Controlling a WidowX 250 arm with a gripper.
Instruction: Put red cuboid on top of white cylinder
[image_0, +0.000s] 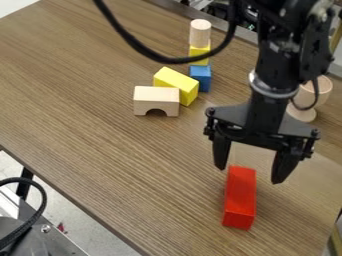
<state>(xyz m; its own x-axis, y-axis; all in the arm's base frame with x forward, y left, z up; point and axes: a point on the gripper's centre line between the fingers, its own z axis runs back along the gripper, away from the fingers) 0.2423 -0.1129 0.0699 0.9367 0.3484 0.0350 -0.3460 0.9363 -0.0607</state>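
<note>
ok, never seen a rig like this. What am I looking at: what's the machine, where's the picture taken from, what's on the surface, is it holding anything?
There is one picture, from a fixed camera looking down at a slant on a wooden table. The black machine coming in from the top is a robot arm. Its two fingers are spread apart above the far end of a red block, with nothing gripped. Further back stands a stack: blue block at the bottom, yellow cube, then a pale cylinder on top. Beside it are a yellow block and a pale arch block. A pale cup-shaped piece stands partly behind the arm.
</note>
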